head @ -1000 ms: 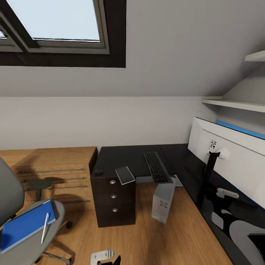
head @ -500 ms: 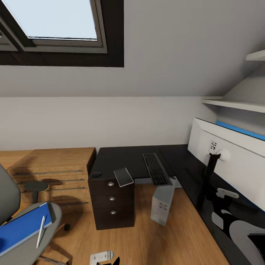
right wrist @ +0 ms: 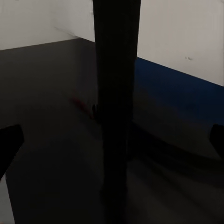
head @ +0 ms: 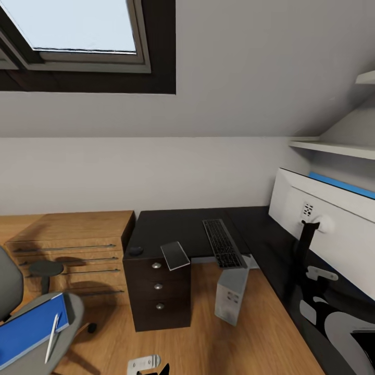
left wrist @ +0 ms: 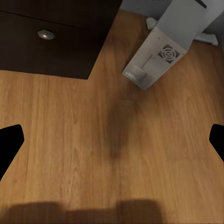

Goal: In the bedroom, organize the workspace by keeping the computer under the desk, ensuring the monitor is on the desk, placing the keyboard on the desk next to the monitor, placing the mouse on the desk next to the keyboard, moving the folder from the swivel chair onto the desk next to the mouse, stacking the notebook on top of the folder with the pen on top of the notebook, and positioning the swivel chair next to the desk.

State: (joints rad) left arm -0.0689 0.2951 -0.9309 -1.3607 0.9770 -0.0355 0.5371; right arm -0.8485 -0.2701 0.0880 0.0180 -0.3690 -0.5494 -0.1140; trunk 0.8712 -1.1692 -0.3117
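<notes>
The black desk [head: 172, 225] carries the keyboard [head: 223, 243], the small black mouse [head: 136, 250] and the grey notebook [head: 175, 255], which overhangs the top's edge above the drawers. The monitor [head: 333, 229] stands on the desk's right wing with its white back toward me. The computer [head: 232, 294] sits tilted on the floor below the keyboard's near end. At the lower left, the swivel chair [head: 67, 312] holds the blue folder [head: 26, 330], with the pen [head: 51, 330] lying on it. My left gripper [left wrist: 112, 142] is open above the floor near the computer [left wrist: 163, 51]. My right gripper [right wrist: 112, 140] is open, facing the monitor's stand [right wrist: 114, 93].
A light wooden drawer chest [head: 73, 245] stands left of the desk's black drawer unit [head: 159, 291]. A skylight [head: 78, 26] is set in the sloped ceiling. White shelves [head: 333, 148] hang above the monitor. My right arm [head: 338, 323] lies over the desk's near right part.
The whole picture has shifted, so the camera moved: the chair with folder and pen slid toward the lower left corner. The things have not moved relative to each other.
</notes>
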